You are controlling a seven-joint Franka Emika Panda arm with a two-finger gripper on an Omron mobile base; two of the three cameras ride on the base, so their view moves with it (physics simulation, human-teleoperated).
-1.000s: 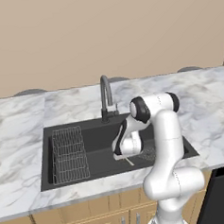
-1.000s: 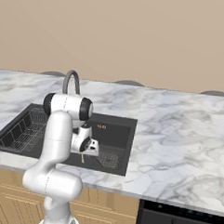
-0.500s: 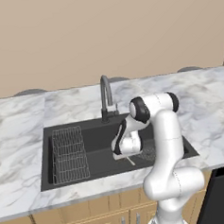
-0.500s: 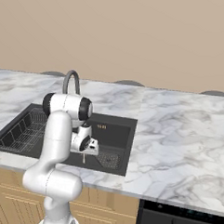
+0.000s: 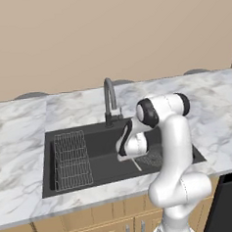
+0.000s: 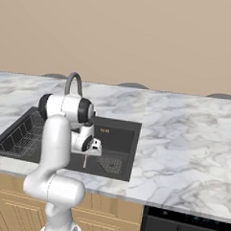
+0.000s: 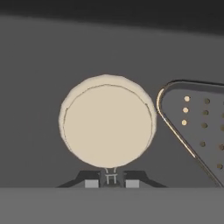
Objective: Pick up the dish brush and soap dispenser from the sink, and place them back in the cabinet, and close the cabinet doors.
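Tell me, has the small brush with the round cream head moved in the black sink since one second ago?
No. In the left base view the small brush with the round cream head keeps its place in front of the dark grey gooseneck faucet, its pale handle below the hand.

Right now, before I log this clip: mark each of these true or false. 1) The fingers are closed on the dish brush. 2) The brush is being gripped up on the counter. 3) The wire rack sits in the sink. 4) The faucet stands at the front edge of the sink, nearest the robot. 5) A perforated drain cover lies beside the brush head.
1) True: in the hand view the fingers pinch the thin handle of the dish brush.
2) False: the brush is down inside the sink.
3) True: the wire rack lies in the basin.
4) False: the faucet stands at the back edge, toward the wall.
5) True: the drain cover is next to the head.
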